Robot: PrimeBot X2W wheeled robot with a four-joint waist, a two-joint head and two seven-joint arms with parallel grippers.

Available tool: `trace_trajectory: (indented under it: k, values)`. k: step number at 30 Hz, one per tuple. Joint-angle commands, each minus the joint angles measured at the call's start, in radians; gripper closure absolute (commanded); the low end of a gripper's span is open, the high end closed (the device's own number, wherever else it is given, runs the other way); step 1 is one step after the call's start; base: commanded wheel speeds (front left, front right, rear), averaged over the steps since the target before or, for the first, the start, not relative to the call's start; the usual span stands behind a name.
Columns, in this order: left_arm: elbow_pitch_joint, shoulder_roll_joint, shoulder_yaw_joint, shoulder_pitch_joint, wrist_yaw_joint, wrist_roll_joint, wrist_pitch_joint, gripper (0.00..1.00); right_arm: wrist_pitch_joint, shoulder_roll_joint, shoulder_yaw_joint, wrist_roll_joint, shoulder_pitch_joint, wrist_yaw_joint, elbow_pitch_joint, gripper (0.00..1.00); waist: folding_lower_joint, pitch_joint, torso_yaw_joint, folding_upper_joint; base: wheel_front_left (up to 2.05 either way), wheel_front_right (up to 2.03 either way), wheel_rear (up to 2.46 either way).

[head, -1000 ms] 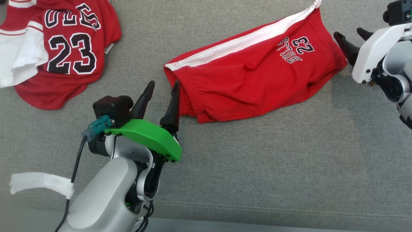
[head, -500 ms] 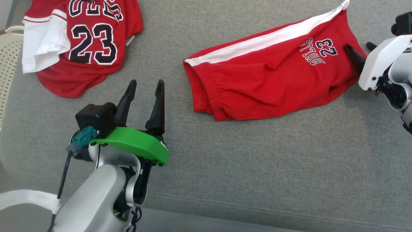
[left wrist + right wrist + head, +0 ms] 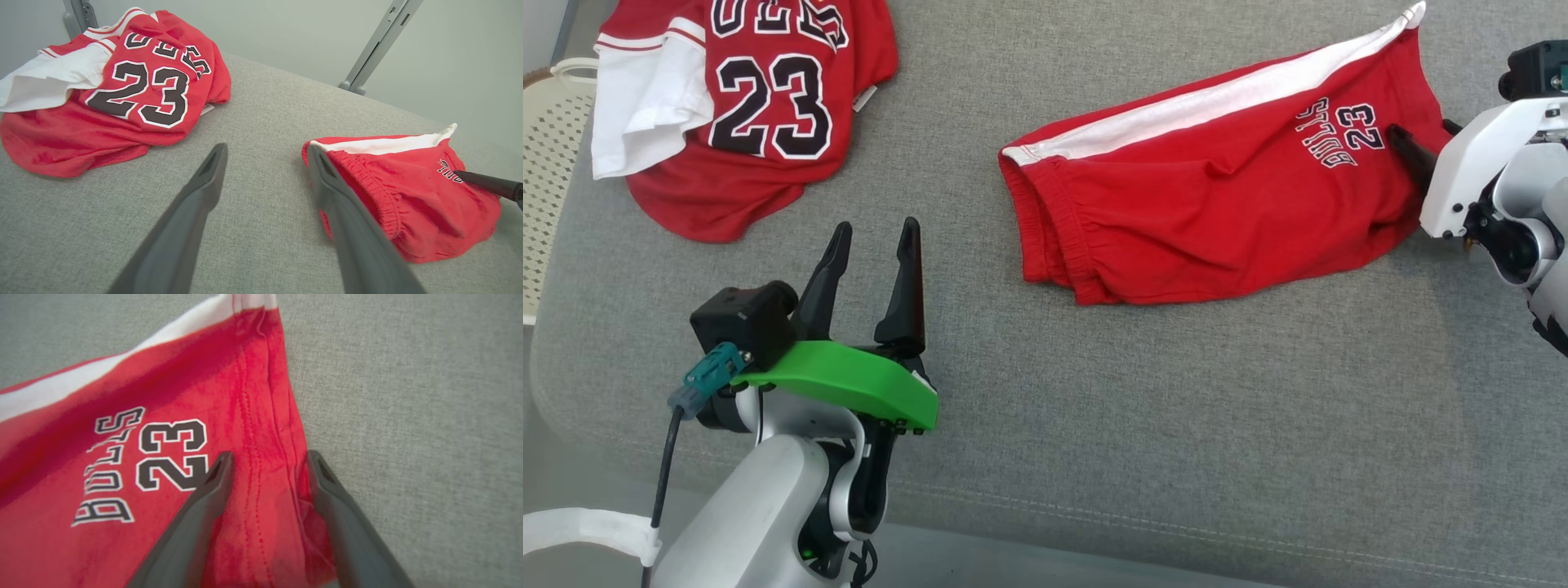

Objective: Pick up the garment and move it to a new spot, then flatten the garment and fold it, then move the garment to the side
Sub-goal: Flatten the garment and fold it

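Note:
The garment, red shorts (image 3: 1201, 212) with a white side stripe and "BULLS 23" print, lies flat on the grey cushion (image 3: 1176, 425). My right gripper (image 3: 1421, 131) is at the shorts' right end. In the right wrist view, my right gripper (image 3: 269, 454) stands open with the hem of the shorts (image 3: 122, 457) lying between its fingers. My left gripper (image 3: 875, 227) is open and holds nothing, off to the left of the elastic waistband. The left wrist view shows my left gripper (image 3: 267, 149) with the shorts (image 3: 408, 204) just right of it.
A second red jersey (image 3: 752, 122) with "23" and a white sleeve lies crumpled at the far left. A pale lattice basket (image 3: 547, 163) stands beyond the cushion's left edge. Grey metal struts (image 3: 376, 45) rise behind the cushion.
The camera has shifted. My right gripper has moved in from beside the shorts until its fingers straddle the hem. My left gripper has drawn back from the waistband.

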State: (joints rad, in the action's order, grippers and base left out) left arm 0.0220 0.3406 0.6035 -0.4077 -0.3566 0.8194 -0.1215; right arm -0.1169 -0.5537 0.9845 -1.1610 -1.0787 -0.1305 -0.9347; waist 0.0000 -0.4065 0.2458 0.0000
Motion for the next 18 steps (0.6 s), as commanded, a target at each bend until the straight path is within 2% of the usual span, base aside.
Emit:
trace_trajectory:
  k: [1, 9, 14, 18]
  values:
    - [0.001, 0.01, -0.006, 0.012, -0.002, 0.008, -0.003, 0.0, 0.007, 0.018, 0.015, 0.008, 0.017, 0.0, -0.018, 1.0, 0.0, 0.001, -0.001, 0.0, 0.0, 0.0, 0.0]
    - [-0.003, 0.017, -0.004, 0.027, -0.004, 0.014, 0.001, 0.0, 0.058, 0.047, 0.007, -0.011, -0.001, 0.0, -0.077, 1.0, 0.0, 0.029, -0.025, 0.0, 0.0, 0.0, 0.0]
    - [-0.004, 0.02, -0.001, 0.039, -0.002, 0.019, 0.003, 0.0, 0.055, 0.043, -0.012, -0.065, 0.021, 0.0, -0.047, 1.0, 0.0, 0.053, -0.054, 0.0, 0.0, 0.0, 0.0]
    - [0.002, 0.028, -0.003, 0.051, -0.006, 0.026, 0.008, 0.0, 0.059, 0.011, -0.017, -0.102, 0.055, 0.001, 0.0, 1.0, 0.0, 0.072, -0.089, 0.0, 0.0, 0.0, 0.0]
